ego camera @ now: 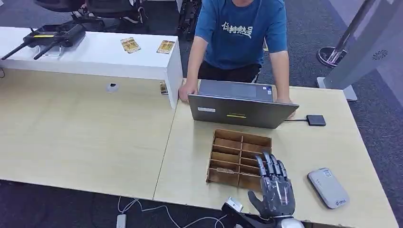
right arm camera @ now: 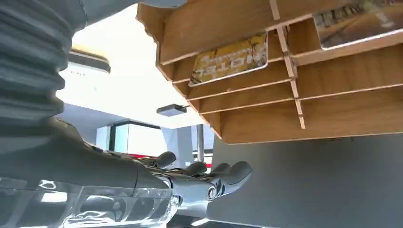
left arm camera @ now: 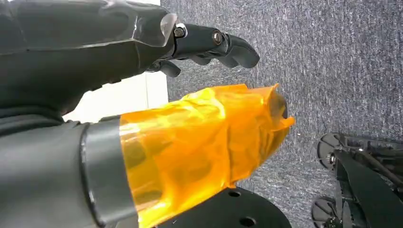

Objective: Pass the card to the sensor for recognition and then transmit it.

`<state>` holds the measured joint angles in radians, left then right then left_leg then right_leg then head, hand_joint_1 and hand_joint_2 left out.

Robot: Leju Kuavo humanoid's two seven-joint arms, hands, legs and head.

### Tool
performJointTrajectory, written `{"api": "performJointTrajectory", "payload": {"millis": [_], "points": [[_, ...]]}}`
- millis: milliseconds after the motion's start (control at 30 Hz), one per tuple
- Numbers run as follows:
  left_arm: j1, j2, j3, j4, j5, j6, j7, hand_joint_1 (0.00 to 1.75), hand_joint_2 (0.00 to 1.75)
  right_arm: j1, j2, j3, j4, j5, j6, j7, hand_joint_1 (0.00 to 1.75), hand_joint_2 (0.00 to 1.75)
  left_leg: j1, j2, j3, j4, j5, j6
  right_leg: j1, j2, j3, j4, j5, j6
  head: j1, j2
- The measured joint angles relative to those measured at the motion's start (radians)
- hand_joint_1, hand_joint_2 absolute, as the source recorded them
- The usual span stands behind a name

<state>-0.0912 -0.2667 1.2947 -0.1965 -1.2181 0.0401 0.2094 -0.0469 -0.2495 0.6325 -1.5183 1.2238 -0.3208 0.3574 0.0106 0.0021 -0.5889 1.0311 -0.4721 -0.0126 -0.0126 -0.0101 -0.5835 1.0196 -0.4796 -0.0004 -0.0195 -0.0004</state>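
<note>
Card point(right arm camera: 231, 59): seen in the right wrist view, seated in a slot of the wooden rack point(ego camera: 239, 157), printed face outward, long axis running along the slot.
Second card point(right arm camera: 357, 21): in the neighbouring slot column, same alignment.
Right robot hand point(ego camera: 274, 188): at the rack's near right corner, fingers extended and slightly apart, holding nothing.
Left robot hand point(left arm camera: 209, 45): over carpet, fingers loosely curled, nothing held.
Sensor point(ego camera: 327, 187): grey pad flat on the counter point(ego camera: 95, 137), right of the rack.
Laptop point(ego camera: 241, 110): behind the rack; a person point(ego camera: 240, 33) leans over it.
</note>
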Motion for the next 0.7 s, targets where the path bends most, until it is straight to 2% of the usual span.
{"api": "performJointTrajectory", "payload": {"millis": [700], "points": [[0.0, 0.0, 0.0, 0.0, -0.015, 0.0, 0.0, 0.0, 0.0, -0.053, 0.026, 0.051, 0.074, -0.072, 0.054, -0.023, 0.0, 1.75, 0.0, 0.0, 0.0, 0.0, 0.0, 0.0, 0.0, 0.0, 0.0, 0.0, 0.0, 0.0, 0.0, 0.0]]}}
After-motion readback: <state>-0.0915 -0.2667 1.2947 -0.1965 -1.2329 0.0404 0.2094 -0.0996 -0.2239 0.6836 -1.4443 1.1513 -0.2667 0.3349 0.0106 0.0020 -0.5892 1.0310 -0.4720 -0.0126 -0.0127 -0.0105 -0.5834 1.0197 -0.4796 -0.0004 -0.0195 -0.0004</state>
